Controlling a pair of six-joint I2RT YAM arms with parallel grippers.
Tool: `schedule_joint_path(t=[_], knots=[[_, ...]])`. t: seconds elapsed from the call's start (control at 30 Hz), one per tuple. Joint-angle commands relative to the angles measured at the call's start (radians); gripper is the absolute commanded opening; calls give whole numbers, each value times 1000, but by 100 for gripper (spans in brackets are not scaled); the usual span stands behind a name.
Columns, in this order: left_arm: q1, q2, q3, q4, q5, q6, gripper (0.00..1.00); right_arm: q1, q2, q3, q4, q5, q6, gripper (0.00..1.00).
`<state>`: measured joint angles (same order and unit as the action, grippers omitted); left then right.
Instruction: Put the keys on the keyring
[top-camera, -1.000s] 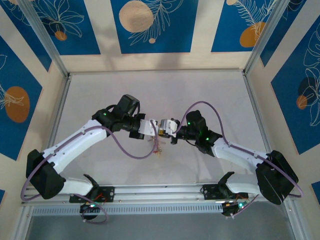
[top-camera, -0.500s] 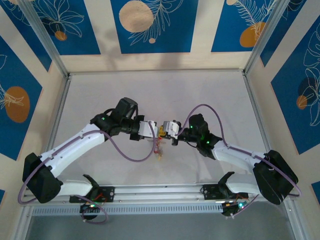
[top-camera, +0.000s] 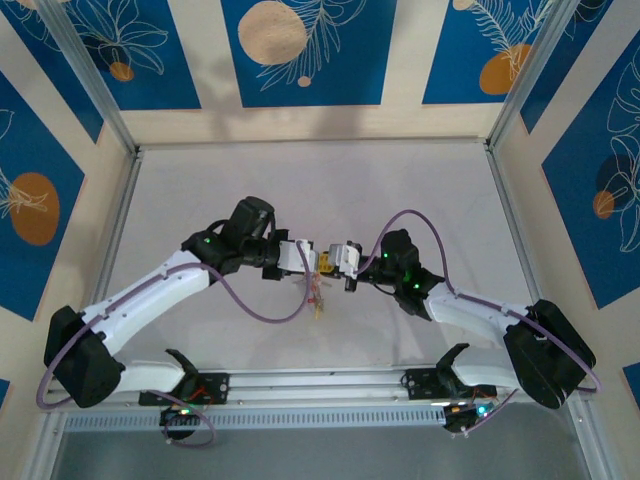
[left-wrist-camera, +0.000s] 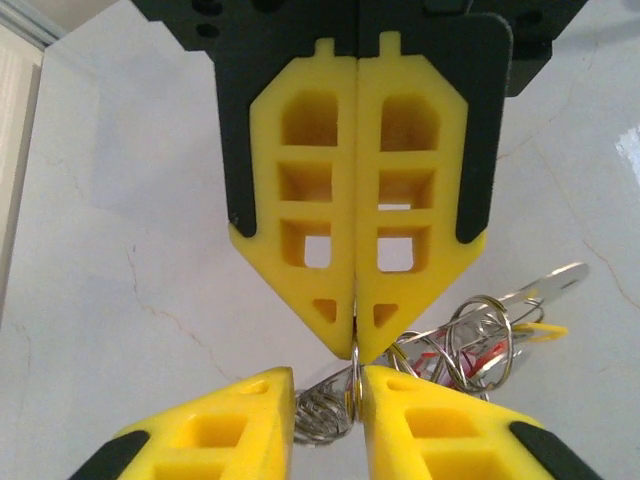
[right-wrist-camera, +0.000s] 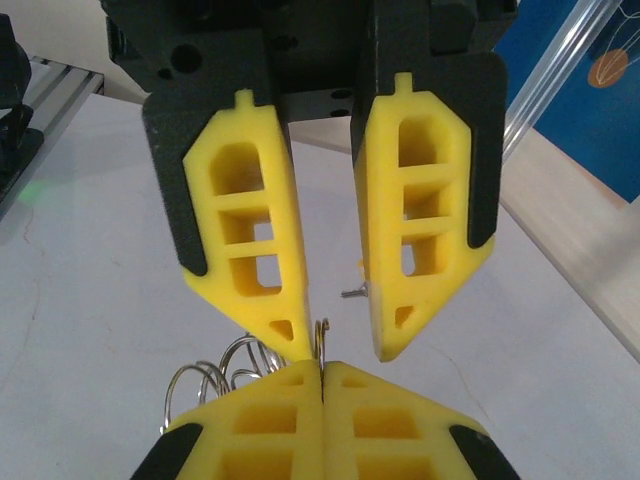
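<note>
Shut tight, the right gripper (left-wrist-camera: 356, 340), yellow pads flush from base to tip, pinching the thin wire of the keyring (right-wrist-camera: 322, 338) at the very points. Facing it tip to tip, the left gripper (right-wrist-camera: 347, 345), fingers apart, with that wire standing upright in the gap, just beside one finger and well off the other. Both poised nose to nose over the middle of the pale table (top-camera: 420, 200). Hanging just below and beside the left fingertips, a tangle of small silvery rings (left-wrist-camera: 478, 335) with the keys (left-wrist-camera: 550, 283): one bare metal blade sticking out sideways, a red tag (left-wrist-camera: 492, 352) and a yellow tag (left-wrist-camera: 545, 328) tucked among the loops. From above, the bunch dangling between the two grippers; touching the tabletop or clear of it, cannot tell.
</note>
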<state>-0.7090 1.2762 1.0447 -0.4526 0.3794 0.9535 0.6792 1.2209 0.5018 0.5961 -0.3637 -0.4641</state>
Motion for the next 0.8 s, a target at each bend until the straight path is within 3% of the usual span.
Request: schedule_joint_path(t=[0.0,0.33,0.47,0.63,0.7,0.77], knots=[[8,-20,-18,13,3,-5,21,-5,-8,-2,81,-32,7,0],[9,-9,-25,13,11,1,18,-7,6,1,109,-32,18,0],[9,-12,-32,31,-3,-10,11,-6,5,-3,109,-37,19,0],[10,1,-29,50,-16,-28,10,0,6,-7,113,-33,22,0],[9,2,-30,56,-19,-32,0,0,5,-8,109,-31,20,0],[9,-3,-30,57,-28,-32,0,-1,0,-11,91,-24,11,0]])
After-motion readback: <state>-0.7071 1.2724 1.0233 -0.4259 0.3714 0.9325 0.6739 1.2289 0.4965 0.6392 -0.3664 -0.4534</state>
